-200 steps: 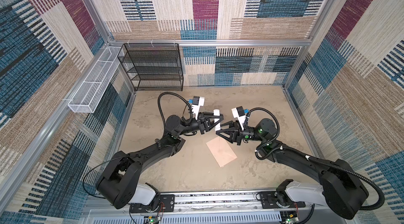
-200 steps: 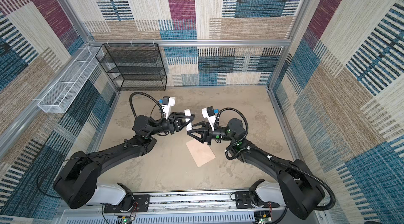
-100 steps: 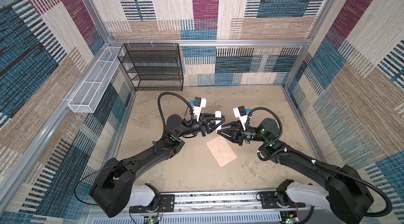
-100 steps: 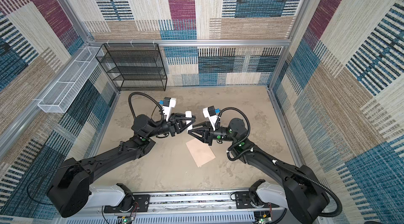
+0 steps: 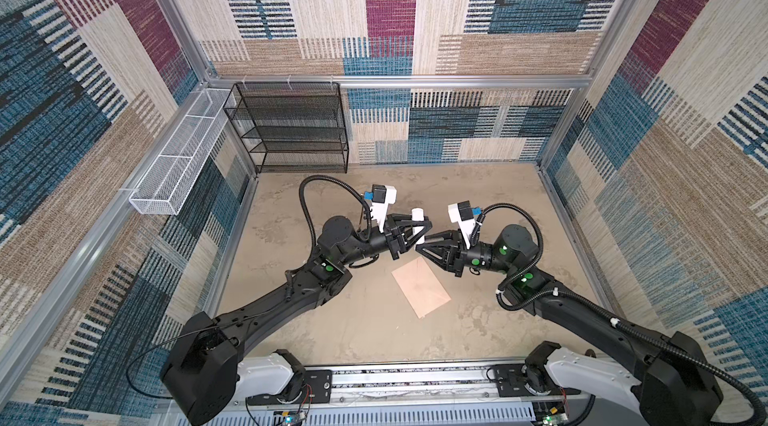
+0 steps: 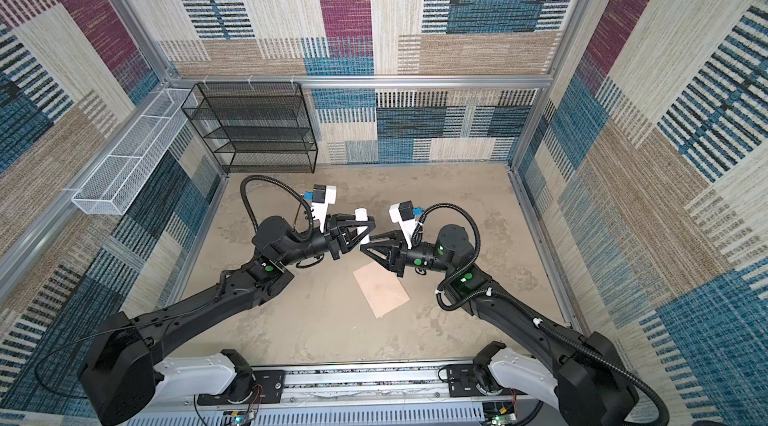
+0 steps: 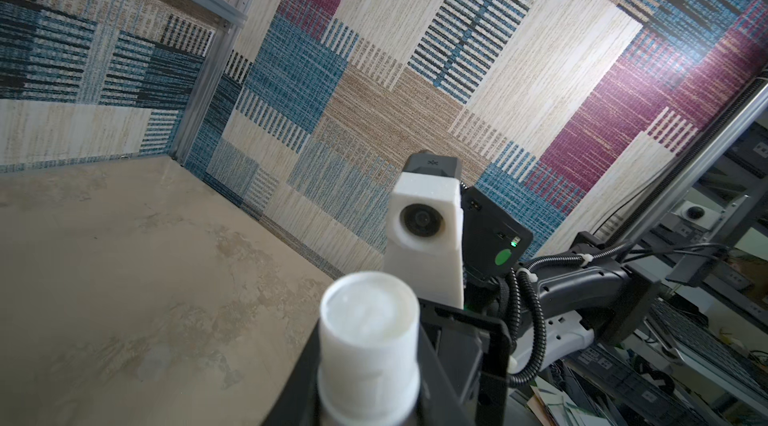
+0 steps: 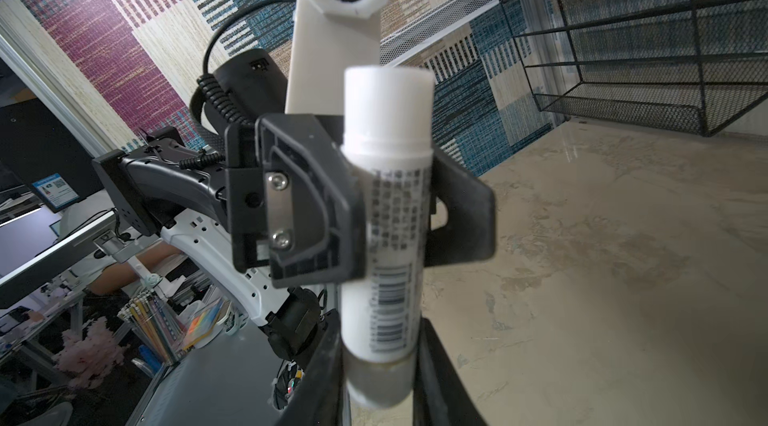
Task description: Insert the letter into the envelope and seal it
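The pale peach envelope (image 5: 420, 287) (image 6: 380, 287) lies flat on the table, flap side up, below both grippers. The letter is out of view. Above the envelope, a white tube (image 5: 419, 214) (image 6: 360, 214) (image 8: 386, 203) stands upright between the two grippers. My left gripper (image 5: 419, 232) (image 6: 365, 232) (image 7: 370, 395) is shut on its body just under the cap. My right gripper (image 5: 420, 246) (image 6: 365, 246) (image 8: 380, 370) faces it and is shut on the tube's lower end.
A black mesh shelf rack (image 5: 291, 129) stands at the back left against the wall. A white wire basket (image 5: 174, 162) hangs on the left wall. Patterned walls close in the table on three sides.
My right gripper has closed on the tube's lower end. My left gripper has kept its grip on the tube.
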Action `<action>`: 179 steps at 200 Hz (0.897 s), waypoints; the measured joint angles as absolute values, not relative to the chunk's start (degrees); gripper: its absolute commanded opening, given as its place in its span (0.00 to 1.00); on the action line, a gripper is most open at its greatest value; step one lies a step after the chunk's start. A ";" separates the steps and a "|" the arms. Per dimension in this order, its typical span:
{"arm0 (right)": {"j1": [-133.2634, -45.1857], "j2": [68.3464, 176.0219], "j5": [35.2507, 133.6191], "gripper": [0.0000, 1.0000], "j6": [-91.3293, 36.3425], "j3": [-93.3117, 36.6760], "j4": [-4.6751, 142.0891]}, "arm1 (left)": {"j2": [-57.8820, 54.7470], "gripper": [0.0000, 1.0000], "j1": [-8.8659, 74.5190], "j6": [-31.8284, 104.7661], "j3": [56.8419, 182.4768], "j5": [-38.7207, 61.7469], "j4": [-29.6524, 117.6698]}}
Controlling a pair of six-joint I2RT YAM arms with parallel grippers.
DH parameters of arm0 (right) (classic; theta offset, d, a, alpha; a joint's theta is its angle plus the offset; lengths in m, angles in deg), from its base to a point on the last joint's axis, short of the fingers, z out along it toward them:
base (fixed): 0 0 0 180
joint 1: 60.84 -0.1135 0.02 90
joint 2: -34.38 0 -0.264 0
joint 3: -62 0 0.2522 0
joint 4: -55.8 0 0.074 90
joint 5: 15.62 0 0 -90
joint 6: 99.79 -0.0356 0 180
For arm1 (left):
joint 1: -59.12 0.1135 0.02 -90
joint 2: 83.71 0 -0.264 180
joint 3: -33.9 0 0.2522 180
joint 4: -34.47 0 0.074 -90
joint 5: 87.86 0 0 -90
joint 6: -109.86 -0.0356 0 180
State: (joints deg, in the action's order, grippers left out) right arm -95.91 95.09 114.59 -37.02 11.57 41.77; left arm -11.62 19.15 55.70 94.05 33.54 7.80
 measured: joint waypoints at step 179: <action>-119.43 99.81 56.27 0.18 -24.45 -4.25 69.42 | -12.10 0.00 15.22 50.82 96.30 11.92 16.11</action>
State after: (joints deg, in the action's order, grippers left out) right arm -119.43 99.81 56.27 -24.45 -4.25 69.42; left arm -12.10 15.22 50.82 96.30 11.92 16.11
